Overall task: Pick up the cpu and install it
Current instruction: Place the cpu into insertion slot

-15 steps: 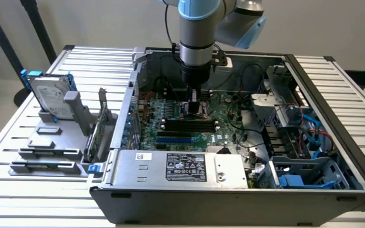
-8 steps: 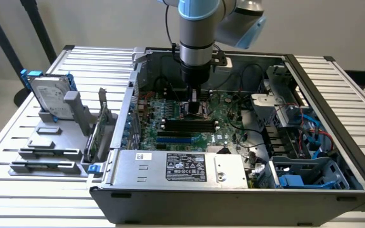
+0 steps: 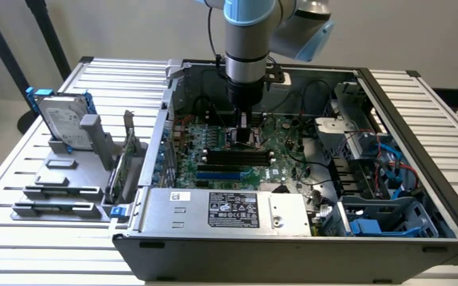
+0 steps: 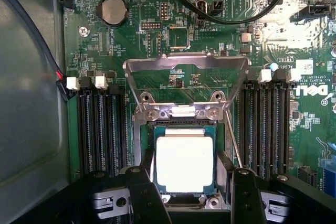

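The cpu [image 4: 185,163] lies flat in its socket [image 4: 139,135], near the middle of the motherboard [image 4: 173,35]. Your hand [image 4: 187,167] is directly over it; I cannot tell if it grips the cpu or stands free. I judge the cpu light, stiff, smooth on top and delicate underneath: hold it only by two opposite edges and keep it level.

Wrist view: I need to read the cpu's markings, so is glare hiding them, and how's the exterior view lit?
Wrist view: glare whitens the cpu top, no markings legible; another bright patch on the motherboard. Exterior view: even light, with the case interior dimmer beneath the arm.
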Controlling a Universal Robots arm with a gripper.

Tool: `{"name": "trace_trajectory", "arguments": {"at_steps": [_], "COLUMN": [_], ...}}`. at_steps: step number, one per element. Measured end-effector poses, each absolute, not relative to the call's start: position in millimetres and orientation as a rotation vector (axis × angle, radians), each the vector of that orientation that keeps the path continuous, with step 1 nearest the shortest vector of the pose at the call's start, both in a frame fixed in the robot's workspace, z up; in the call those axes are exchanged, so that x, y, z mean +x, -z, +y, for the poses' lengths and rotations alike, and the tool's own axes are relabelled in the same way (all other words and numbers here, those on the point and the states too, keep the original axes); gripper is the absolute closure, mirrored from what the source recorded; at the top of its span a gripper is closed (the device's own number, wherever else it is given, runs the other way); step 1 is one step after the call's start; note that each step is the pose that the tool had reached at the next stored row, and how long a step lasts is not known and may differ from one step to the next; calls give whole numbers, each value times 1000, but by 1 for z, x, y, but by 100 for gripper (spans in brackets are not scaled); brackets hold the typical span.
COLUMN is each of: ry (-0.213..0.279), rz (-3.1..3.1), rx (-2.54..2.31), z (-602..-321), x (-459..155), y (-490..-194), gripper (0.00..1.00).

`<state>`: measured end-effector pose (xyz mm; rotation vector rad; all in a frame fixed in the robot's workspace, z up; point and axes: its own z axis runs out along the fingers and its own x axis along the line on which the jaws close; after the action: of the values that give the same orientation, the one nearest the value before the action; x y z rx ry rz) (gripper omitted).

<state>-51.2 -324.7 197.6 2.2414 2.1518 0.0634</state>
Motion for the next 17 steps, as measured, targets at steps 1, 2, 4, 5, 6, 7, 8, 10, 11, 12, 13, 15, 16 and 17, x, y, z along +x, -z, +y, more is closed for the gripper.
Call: {"name": "trace_trajectory", "arguments": {"at_steps": [1,2,4,5,6,7,8,10,11,12,13,15,16,17], "ry": [-63,-63,-62,-62,-61,-61,-60,-60,-59,-59,-59,-58,-58,-58], "rz": [2152,2153,2154,2154,2154,2155,2155,2156,2156,2157,2157,2158,2158,2158], "rx": [2241,2240,2238,2238,2237,2236,2236,2234,2234,2233,2232,2231,2231,2230], "z": [-324,-324,-324,-324,-324,-323,-323,-323,-323,-323,-323,-323,-323,-323], "x": [-51,-51,-51,-51,-51,-51,-51,-51,-51,-51,-51,-51,-51,-51], "y": [-198,-197,-197,-197,-197,-197,-197,-197,-197,-197,-197,-197,-196,-196], "gripper": [45,45,45,45,45,45,45,45,45,45,45,45,45,45]}}
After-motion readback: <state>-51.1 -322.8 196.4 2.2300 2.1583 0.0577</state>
